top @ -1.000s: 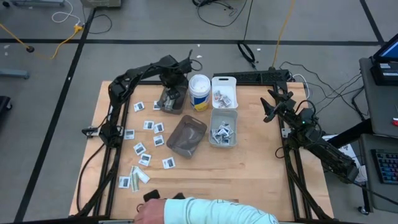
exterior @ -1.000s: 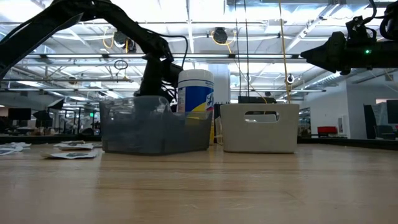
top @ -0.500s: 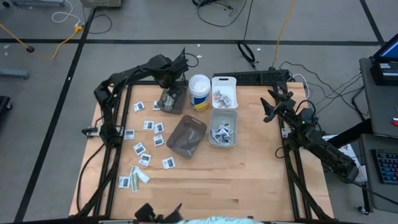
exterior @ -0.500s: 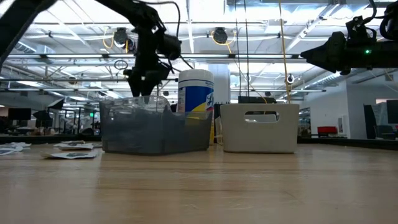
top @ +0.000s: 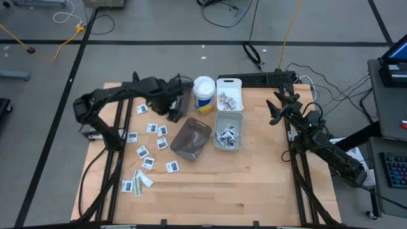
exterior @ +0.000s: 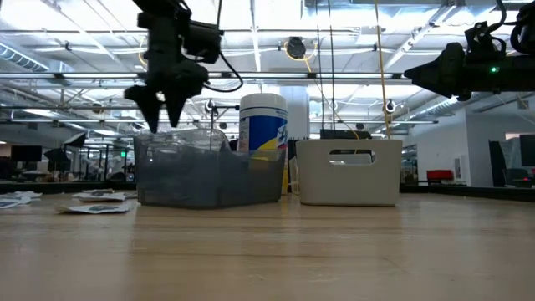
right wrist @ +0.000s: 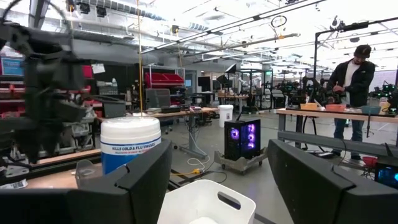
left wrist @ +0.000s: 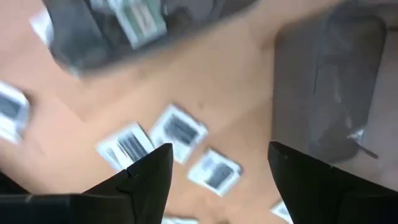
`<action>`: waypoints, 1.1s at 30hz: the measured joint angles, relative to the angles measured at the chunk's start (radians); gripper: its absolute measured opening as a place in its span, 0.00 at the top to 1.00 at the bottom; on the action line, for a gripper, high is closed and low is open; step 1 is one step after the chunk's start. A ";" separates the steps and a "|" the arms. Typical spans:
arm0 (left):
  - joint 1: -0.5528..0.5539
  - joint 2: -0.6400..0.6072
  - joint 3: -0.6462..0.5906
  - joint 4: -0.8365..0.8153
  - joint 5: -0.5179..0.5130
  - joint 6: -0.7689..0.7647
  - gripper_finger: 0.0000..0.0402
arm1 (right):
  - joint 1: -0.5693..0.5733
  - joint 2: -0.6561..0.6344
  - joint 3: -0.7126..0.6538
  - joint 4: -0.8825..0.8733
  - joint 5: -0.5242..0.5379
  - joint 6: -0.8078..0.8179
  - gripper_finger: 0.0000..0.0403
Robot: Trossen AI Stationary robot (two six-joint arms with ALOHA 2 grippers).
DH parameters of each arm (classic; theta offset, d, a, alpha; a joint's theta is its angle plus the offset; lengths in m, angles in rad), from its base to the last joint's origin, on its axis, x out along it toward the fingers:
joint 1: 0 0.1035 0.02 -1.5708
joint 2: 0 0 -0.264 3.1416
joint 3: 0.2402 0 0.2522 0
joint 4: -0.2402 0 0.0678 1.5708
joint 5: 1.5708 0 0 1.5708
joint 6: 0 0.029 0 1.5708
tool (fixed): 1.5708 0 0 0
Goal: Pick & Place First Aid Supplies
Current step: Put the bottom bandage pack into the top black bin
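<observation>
Left gripper (top: 173, 113): jaws apart, empty, above small white square packets (top: 154, 128) near counter's far-left corner.
Right gripper (top: 275, 113): jaws apart, raised at right edge.

Motion blur smears the packets (left wrist: 180, 130) and smoky bin (left wrist: 339, 81) in the left wrist view.

high view: slanting down over the whole table (top: 254, 184) and both arms.
low view: table-top height, level toward the room.
left wrist view: close above scattered packets (left wrist: 180, 129).
right wrist view: level across the table.
shared: wipes canister (top: 203, 94).
</observation>
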 joint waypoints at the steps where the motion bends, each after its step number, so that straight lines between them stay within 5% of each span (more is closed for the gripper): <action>1: -0.015 -0.022 -0.028 0.001 0.010 -0.034 0.33 | 0.000 0.000 0.000 0.000 0.000 0.000 0.35; 19: -0.395 -0.364 -0.394 -0.004 0.151 -0.672 0.32 | 0.000 0.000 0.000 0.000 0.000 0.000 0.35; 33: -0.820 -0.434 -0.449 0.073 0.127 -1.286 0.32 | 0.000 0.000 0.000 0.000 0.000 0.000 0.35</action>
